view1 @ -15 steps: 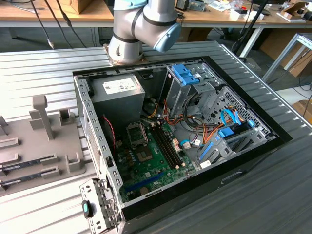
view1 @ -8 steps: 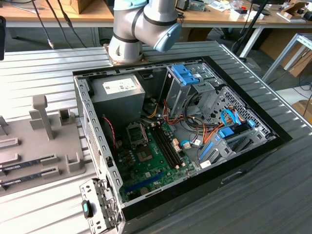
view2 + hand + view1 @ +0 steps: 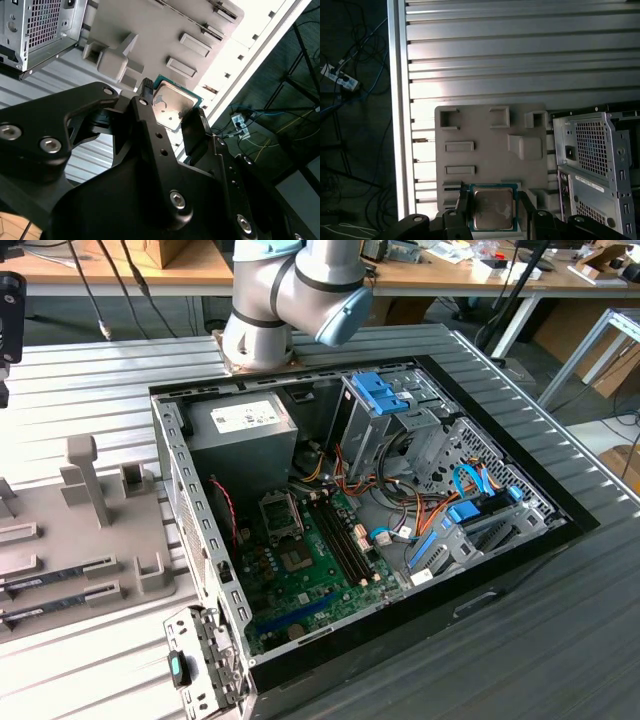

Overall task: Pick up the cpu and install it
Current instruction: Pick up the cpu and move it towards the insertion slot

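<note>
The cpu, a small square chip with a silvery top and a thin green edge, sits between my two black fingers in both wrist views. My gripper is shut on its opposite edges; in the second wrist view the gripper holds the cpu the same way. The chip hangs in the air, well above the grey fixture tray. In the exterior view the open computer case shows the green motherboard with its square socket.
The grey tray with upright posts and two long memory sticks lies on the ribbed table at the exterior view's left of the case. A grey power-supply box, drive cages and bundled cables crowd the case. The arm's joints are behind the case.
</note>
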Controlling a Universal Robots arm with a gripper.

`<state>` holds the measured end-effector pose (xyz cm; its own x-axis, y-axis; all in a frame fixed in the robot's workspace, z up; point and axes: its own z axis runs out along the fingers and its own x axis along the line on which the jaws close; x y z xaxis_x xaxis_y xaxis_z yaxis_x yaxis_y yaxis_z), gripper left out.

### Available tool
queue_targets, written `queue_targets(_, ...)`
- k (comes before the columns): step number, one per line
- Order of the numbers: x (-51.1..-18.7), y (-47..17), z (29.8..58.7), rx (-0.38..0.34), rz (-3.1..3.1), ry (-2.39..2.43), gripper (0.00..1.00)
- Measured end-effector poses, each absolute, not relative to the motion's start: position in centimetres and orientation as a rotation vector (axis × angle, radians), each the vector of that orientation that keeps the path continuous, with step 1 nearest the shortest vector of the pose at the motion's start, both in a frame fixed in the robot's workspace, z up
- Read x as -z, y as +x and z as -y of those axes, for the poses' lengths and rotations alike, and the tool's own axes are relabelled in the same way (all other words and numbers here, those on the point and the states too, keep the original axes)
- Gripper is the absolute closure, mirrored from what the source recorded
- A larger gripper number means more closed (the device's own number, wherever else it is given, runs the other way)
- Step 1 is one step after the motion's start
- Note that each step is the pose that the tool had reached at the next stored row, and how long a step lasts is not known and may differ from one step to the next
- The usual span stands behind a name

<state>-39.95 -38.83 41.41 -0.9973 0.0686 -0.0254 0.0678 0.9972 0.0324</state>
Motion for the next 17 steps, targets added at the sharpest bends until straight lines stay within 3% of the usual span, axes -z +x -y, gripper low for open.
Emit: queue_targets(17,-41.4,-37.9,38.8,-0.049,-3.113,0.106,0.53)
